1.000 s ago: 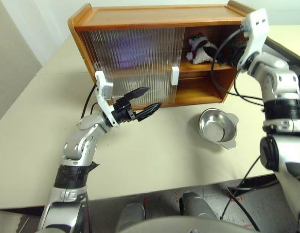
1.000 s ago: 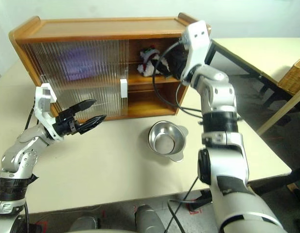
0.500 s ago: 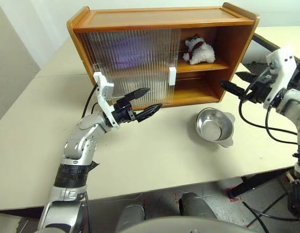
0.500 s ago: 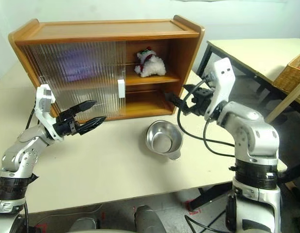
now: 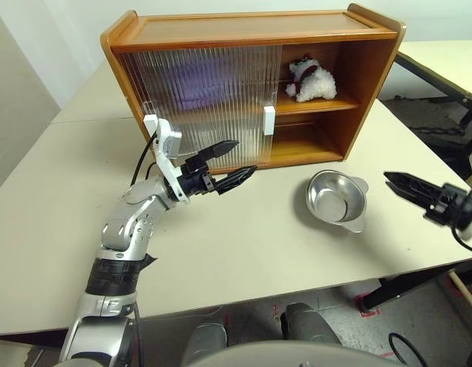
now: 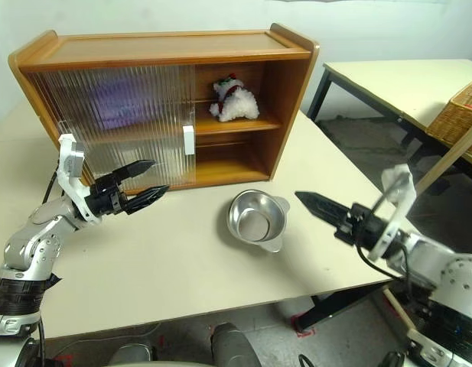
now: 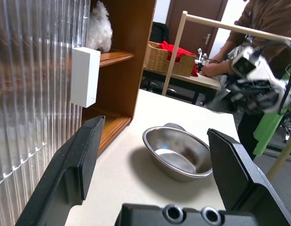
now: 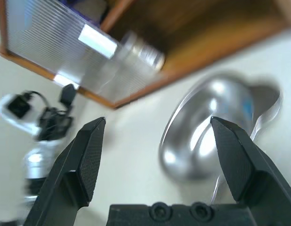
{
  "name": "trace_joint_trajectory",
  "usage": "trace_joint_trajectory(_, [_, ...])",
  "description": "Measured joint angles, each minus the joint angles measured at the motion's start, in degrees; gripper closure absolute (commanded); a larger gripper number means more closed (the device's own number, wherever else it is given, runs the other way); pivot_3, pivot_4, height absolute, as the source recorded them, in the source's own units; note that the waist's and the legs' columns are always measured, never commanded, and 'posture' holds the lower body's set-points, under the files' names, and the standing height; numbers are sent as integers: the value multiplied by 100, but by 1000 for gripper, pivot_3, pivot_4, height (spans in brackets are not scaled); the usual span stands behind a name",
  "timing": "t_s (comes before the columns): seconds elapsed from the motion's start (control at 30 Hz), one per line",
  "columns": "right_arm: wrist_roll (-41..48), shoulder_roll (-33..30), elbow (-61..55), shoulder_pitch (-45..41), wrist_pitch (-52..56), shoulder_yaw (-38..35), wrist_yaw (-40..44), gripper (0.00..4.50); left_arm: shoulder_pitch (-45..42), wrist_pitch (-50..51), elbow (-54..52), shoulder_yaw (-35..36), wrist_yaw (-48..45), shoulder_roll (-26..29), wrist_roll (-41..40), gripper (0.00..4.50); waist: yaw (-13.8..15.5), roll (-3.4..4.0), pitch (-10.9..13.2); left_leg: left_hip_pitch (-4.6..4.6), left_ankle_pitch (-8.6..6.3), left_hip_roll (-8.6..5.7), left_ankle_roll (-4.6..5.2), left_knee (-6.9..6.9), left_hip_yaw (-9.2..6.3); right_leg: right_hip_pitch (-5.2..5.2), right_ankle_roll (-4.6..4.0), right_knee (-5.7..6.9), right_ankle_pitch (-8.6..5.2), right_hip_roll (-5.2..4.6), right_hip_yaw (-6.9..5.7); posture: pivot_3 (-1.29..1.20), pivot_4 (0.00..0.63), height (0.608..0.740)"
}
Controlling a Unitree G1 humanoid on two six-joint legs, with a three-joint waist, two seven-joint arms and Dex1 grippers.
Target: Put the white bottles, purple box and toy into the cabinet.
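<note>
Right end effector [image 6: 327, 211] now back from the cabinet [image 6: 167, 46], wide open, empty; person [image 7: 263, 19] in left wrist view.

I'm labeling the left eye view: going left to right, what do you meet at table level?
Left end effector → steel bowl → right end effector. Both end effectors are open and empty.
</note>
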Motion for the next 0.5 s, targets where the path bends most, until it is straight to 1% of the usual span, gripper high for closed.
trace_joint_trajectory(0.07, [189,33,217,117,399,-209,-57,45,2,5,-1,-2,2,-2,0,0,1,-1,0,0,-1,0,3,-1,0,0,2,0,-2,0,1,-174,14,740])
trace_joint_trajectory(0.1, [295,38,236,349,495,-230,-55,45,5,7,-6,-5,1,-2,-1,0,1,-4,3,0,-4,0,7,-3,-1,-1,3,0,-5,1,0,-174,14,740])
trace_joint_trajectory(0.2, [367,76,278,826,501,-186,-45,45,14,22,-5,-1,10,6,0,0,0,-1,4,-2,-10,0,16,-5,-1,-4,8,0,-13,1,1,-168,16,740])
trace_joint_trajectory(0.33, [771,-26,509,1213,502,-11,12,45,14,34,-6,-1,18,20,0,0,-6,-1,6,-2,-17,0,23,-6,1,-6,9,0,-20,1,1,-164,17,740])
trace_joint_trajectory(0.5, [1142,6,498,1597,503,535,60,45,18,40,-7,0,30,54,0,0,-4,-3,9,-2,-20,1,27,-16,0,-10,10,1,-28,5,1,-157,16,740])
